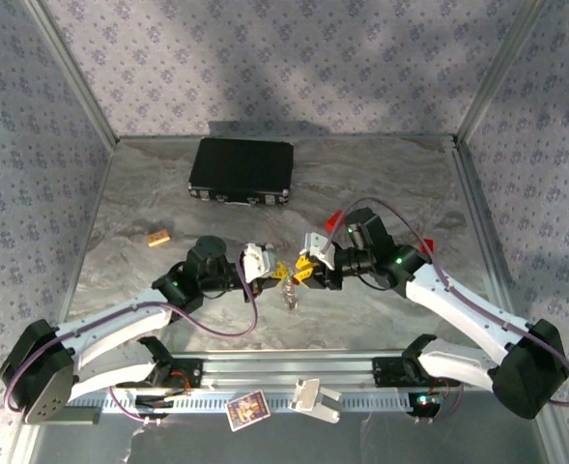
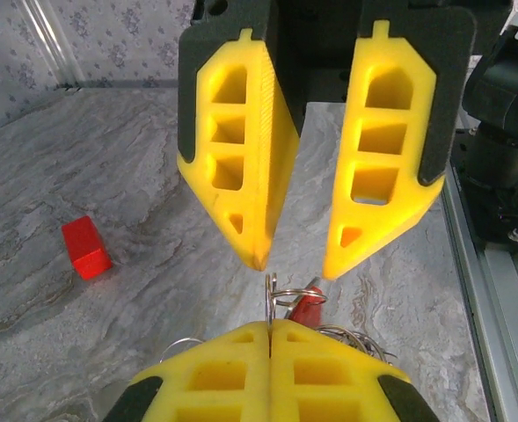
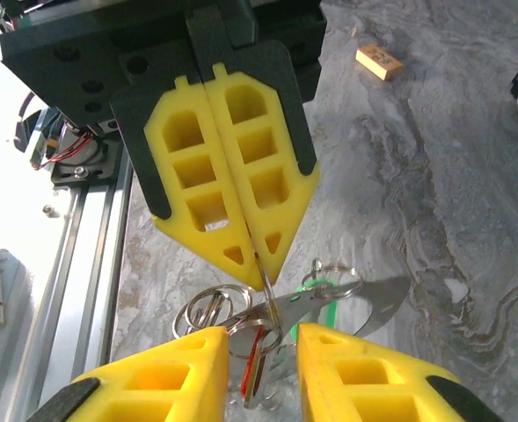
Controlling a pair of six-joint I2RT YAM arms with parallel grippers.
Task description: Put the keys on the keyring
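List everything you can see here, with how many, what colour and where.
case: one, black, far side of table
red blocks: two, red, on table
tan block: one, tan, table's left side
card: one, printed, on near rail
keyring: one, silvery rings, between the grippers
green key: one, green, among the rings
red key: one, red, among the rings
left gripper: yellow fingers, shut on a ring
right gripper: yellow fingers, part open

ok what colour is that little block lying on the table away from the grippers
Bright red. The block shows best in the left wrist view, lying alone on the grey marbled table.
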